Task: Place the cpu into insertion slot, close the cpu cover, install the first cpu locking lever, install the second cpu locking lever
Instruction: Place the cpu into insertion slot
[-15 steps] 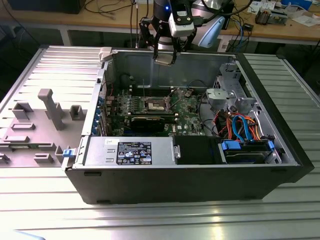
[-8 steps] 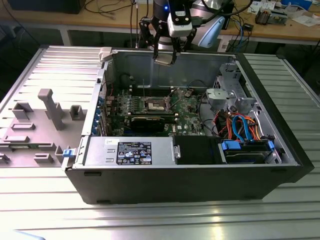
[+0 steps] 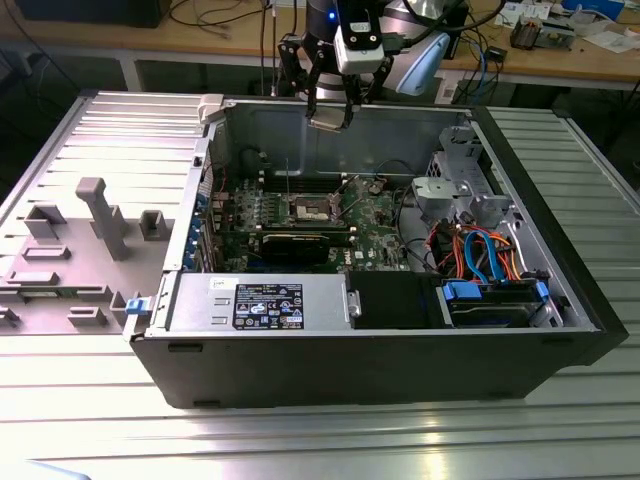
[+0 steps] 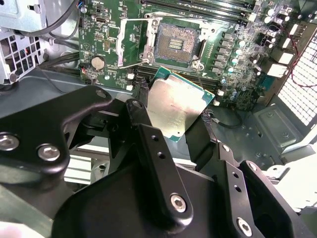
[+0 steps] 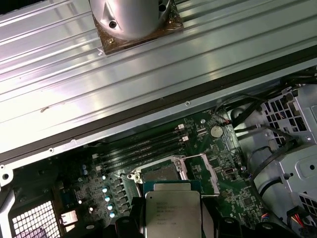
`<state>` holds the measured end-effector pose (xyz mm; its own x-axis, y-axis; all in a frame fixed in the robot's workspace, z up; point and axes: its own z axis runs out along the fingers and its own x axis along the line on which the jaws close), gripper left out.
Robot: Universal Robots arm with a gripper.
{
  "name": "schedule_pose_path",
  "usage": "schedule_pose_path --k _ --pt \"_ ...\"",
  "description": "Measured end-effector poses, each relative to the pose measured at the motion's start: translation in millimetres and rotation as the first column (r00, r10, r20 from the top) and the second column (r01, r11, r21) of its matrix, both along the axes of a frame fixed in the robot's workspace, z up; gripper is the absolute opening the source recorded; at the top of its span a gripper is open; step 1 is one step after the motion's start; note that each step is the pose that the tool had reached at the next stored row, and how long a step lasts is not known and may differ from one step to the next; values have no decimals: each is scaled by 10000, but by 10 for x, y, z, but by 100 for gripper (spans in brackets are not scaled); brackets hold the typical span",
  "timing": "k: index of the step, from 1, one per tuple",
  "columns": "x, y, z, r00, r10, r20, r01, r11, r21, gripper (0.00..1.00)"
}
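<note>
Silvery cpu (image 4: 176,106) is clamped in the gripper (image 4: 173,121), fingers closed on its edges, above the bare insertion slot (image 4: 177,43). The cpu cover (image 4: 121,42) stands open. Nothing is seated yet, so by my judgement all four steps are left.

The cpu (image 4: 174,111) is shiny silver with a thin green edge. The circuit board (image 4: 113,49) is dark green.

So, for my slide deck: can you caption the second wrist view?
The hand grips the cpu over the motherboard, close to the bare insertion slot.
</note>
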<state>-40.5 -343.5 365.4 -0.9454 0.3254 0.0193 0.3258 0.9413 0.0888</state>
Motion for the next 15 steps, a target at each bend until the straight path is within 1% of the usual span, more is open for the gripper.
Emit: schedule_pose_path --k 8,11,12,15 --pt "0 0 0 10000 -48 1 48 10000 0 55" --pt "-1 0 0 9997 -243 0 243 9997 0 55" --pt "-2 0 0 9992 -390 0 390 9992 0 55" --pt "-7 0 -1 9989 -478 0 478 9989 1 55"
